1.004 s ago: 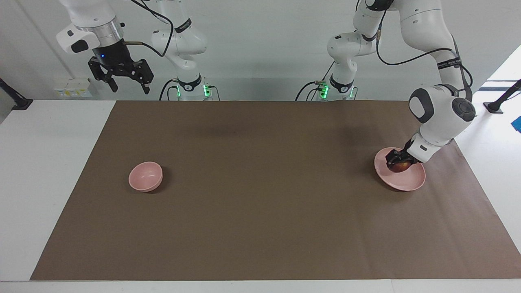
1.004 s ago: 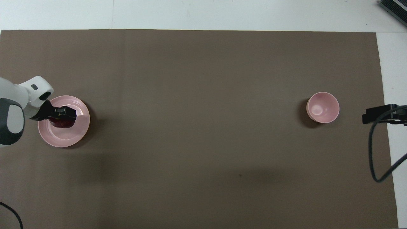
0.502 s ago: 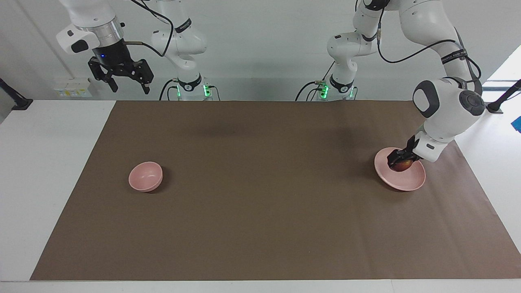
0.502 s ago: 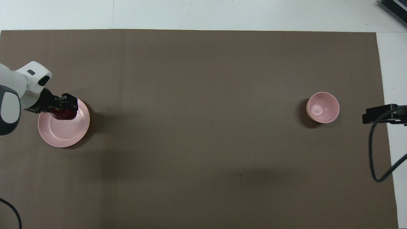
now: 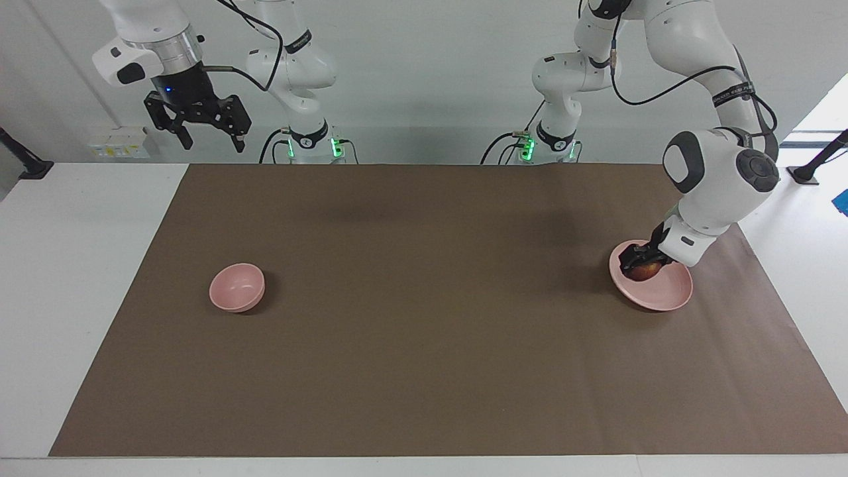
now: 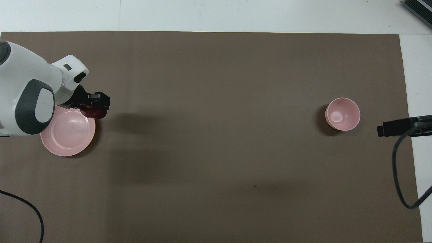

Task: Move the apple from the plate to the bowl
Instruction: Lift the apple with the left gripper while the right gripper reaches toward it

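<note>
My left gripper (image 5: 639,264) (image 6: 96,108) is shut on the dark red apple (image 5: 644,270) (image 6: 95,112) and holds it in the air over the rim of the pink plate (image 5: 659,295) (image 6: 69,133), at the left arm's end of the table. The small pink bowl (image 5: 237,287) (image 6: 342,113) stands empty on the brown mat toward the right arm's end. My right gripper (image 5: 207,129) is open and waits high up near its base, above the table's edge; only its tip (image 6: 386,128) shows in the overhead view.
A brown mat (image 5: 424,318) (image 6: 216,152) covers most of the white table. A black cable (image 6: 400,168) hangs from the right arm near the bowl's end. Another cable (image 6: 33,212) lies at the mat's near corner by the left arm.
My left gripper has lifted the apple off the plate's middle and carried it toward the plate's rim on the bowl's side. The right gripper has barely shifted.
</note>
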